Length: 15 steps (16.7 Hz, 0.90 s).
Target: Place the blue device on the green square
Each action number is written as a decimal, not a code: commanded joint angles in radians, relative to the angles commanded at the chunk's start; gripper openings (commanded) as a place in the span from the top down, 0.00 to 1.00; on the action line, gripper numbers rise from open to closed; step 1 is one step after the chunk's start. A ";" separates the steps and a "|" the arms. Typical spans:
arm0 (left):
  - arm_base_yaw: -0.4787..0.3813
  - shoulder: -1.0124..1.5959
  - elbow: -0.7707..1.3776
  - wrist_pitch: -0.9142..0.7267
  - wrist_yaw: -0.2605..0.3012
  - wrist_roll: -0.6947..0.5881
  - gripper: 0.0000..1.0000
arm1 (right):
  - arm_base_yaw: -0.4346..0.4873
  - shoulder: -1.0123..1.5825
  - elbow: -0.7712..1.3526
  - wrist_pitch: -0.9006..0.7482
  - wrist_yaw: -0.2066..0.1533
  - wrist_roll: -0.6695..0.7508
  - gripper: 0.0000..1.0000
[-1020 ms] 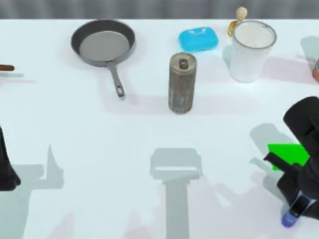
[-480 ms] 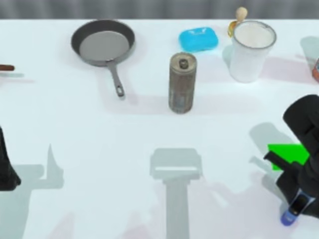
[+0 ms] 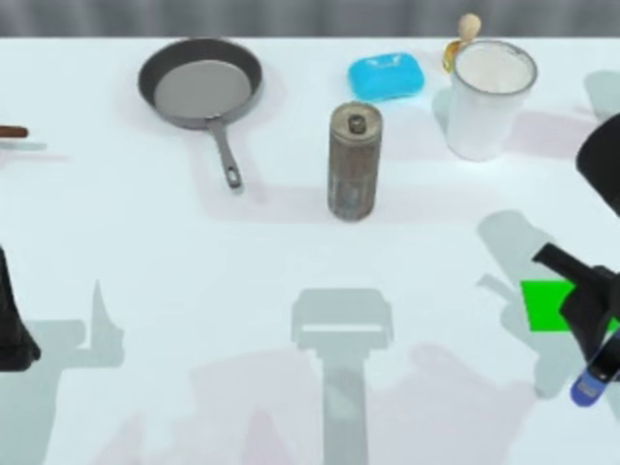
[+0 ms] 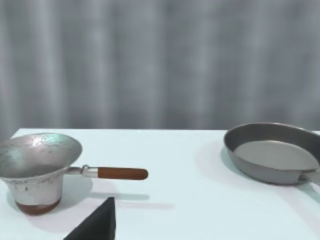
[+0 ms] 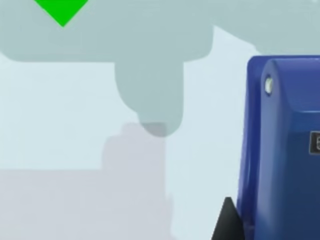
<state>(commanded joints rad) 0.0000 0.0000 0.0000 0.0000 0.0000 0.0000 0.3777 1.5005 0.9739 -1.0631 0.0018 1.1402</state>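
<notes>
The blue device (image 3: 591, 381), royal blue with a black panel, hangs tilted near the table's front right corner, with my right gripper (image 3: 599, 360) shut on it. In the right wrist view the blue device (image 5: 286, 150) fills one side, and a black fingertip (image 5: 227, 224) rests against it. The green square (image 3: 545, 305) lies flat on the table, just left of and behind the device and partly covered by the arm. Only a corner of the green square (image 5: 62, 11) shows in the right wrist view. My left gripper (image 3: 12, 325) is parked open at the table's left edge.
A frying pan (image 3: 201, 85) is at the back left, and a metal can (image 3: 354, 160) stands upright mid-table. A cyan block (image 3: 386, 76) and a white cup (image 3: 489, 97) sit at the back right. A small saucepan (image 4: 37, 170) with a wooden handle is at the far left.
My right arm has moved right and towards the back with the blue device, which now hangs nearer the green square. More of the square shows. The left arm has not moved.
</notes>
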 joint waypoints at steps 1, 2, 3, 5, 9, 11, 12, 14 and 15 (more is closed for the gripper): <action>0.000 0.000 0.000 0.000 0.000 0.000 0.00 | 0.000 -0.017 0.021 -0.030 0.000 -0.002 1.00; 0.000 0.000 0.000 0.000 0.000 0.000 0.00 | 0.000 -0.030 0.035 -0.049 0.000 -0.004 1.00; 0.000 0.000 0.000 0.000 0.000 0.000 0.00 | 0.000 -0.036 0.042 -0.058 0.000 -0.005 1.00; 0.000 0.000 0.000 0.000 0.000 0.000 0.00 | 0.000 -0.036 0.042 -0.058 0.000 -0.005 1.00; 0.000 0.000 0.000 0.000 0.000 0.000 0.00 | -0.003 -0.024 0.050 -0.057 0.000 -0.032 1.00; 0.000 0.000 0.000 0.000 0.000 0.000 0.00 | -0.006 -0.006 0.072 -0.062 0.000 -0.101 1.00; 0.000 0.000 0.000 0.000 0.000 0.000 0.00 | -0.009 0.006 0.087 -0.065 0.000 -0.151 1.00; 0.000 0.000 0.000 0.000 0.000 0.000 0.00 | -0.017 0.036 0.121 -0.074 0.000 -0.280 1.00; 0.000 0.000 0.000 0.000 0.000 0.000 0.00 | -0.023 0.055 0.140 -0.080 -0.001 -0.361 1.00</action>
<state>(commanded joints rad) 0.0000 0.0000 0.0000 0.0000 0.0000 0.0000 0.3551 1.5550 1.1135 -1.1434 0.0012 0.7796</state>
